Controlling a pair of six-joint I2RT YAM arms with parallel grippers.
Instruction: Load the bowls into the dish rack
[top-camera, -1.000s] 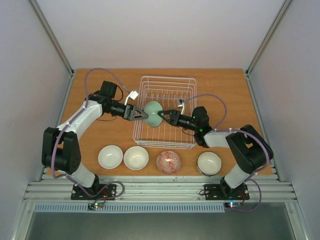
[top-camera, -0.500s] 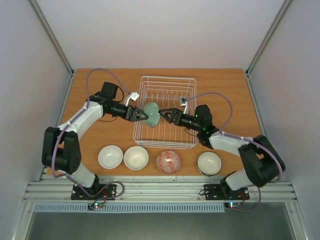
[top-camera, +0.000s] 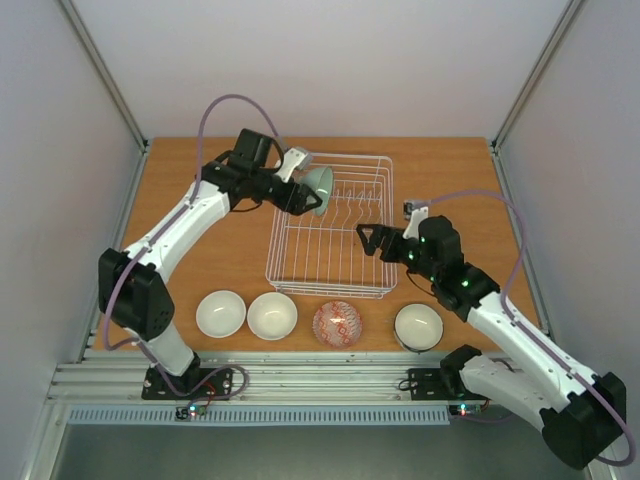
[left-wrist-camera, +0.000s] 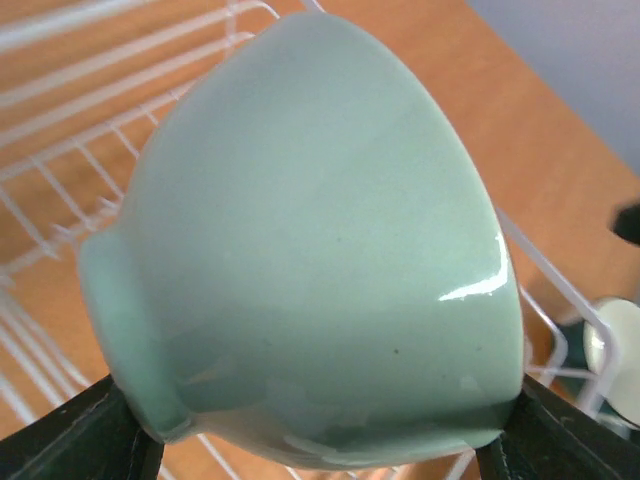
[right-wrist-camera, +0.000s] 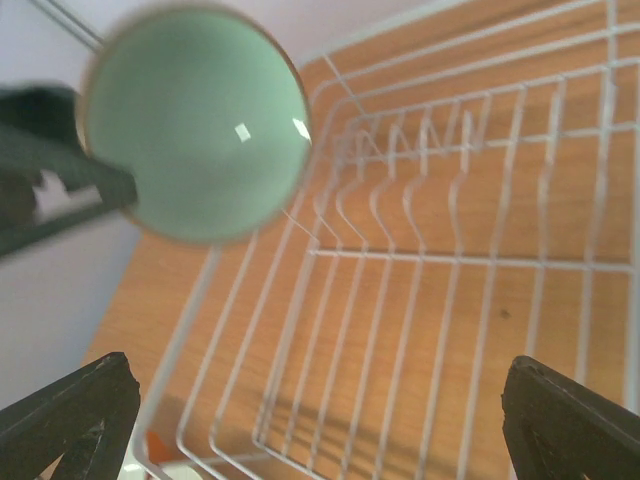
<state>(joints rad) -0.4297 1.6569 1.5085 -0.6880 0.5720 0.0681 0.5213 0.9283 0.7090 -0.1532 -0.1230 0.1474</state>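
The left pincer (top-camera: 303, 196) holds the green bowl (top-camera: 318, 188) tilted over the far left corner of the dish rack (top-camera: 330, 291). The right pincer (top-camera: 367, 238) stands wide and empty. I think the smooth glaze may slip, and the bowl would then fall into the rack.

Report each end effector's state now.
Left end effector: closed on the green bowl.
Right end effector: open, holding nothing.

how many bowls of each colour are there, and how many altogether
white bowls: 3
red patterned bowl: 1
green bowl: 1
total: 5
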